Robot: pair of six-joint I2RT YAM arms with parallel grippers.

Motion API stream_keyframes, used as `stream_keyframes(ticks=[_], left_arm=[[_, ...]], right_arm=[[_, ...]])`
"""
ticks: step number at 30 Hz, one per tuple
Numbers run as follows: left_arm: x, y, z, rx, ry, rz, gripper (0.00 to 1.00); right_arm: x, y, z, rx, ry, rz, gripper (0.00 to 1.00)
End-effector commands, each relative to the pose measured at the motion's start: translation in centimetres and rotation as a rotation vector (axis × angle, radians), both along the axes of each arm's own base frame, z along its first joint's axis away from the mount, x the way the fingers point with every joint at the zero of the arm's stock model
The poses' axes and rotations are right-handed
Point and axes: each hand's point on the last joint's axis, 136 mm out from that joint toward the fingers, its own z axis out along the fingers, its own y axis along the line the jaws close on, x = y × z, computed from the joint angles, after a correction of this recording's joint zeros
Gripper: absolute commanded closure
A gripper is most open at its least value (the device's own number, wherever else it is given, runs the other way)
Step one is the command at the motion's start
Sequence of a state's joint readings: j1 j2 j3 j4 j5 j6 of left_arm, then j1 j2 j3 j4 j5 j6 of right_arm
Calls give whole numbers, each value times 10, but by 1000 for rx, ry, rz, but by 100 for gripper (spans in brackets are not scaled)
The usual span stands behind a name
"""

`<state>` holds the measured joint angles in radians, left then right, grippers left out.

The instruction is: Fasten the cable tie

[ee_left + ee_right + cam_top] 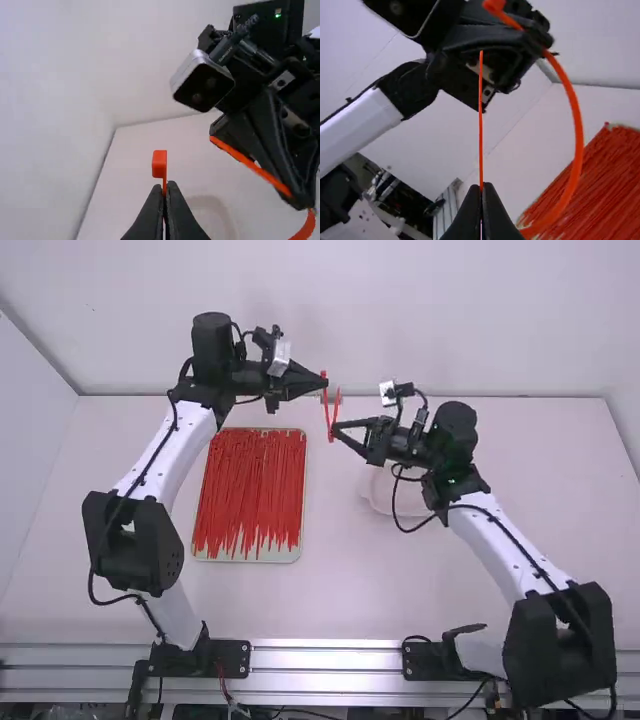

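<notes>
cable tie (329,412): red and bent into a loop. It is up in the air over the counter (560,470), toward 12 o'clock from the middle in the high view.
left tool (322,379): its two fingers are pressed together on the tie, right under the little square head. The head pokes out past the tip.
right tool (336,432): its two fingers are pressed together on the strap partway along, with the thin end free. It is at 5 o'clock from the left tool, very near.
tie and tools: the tie runs between the two tips, the head end in the left and the strap's bend in the right.
tray (250,559): flat on the counter, at 8 o'clock from the tie, well apart.
pile of red ties (250,495): lies in the tray.
</notes>
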<state>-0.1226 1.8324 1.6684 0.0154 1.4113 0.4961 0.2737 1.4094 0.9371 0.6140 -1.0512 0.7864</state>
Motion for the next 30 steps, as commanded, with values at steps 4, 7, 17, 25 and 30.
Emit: stream_keyframes(ticks=[4,7,17,25,30], left_arm=[[-17,-1,-3,-16,-81,-77,98],[-18,-3,-7,-13,-84,-76,98],[-26,-19,-7,-14,-94,-113,98],[-27,-19,-6,-17,-101,-119,98],[-25,-16,-6,-16,-102,-109,98]], right_arm=[[-11,6,14,31,56,63,100],[-12,4,12,33,95,71,100],[-18,5,12,41,165,108,100],[-19,6,11,42,173,113,100],[-14,5,12,46,177,88,100]])
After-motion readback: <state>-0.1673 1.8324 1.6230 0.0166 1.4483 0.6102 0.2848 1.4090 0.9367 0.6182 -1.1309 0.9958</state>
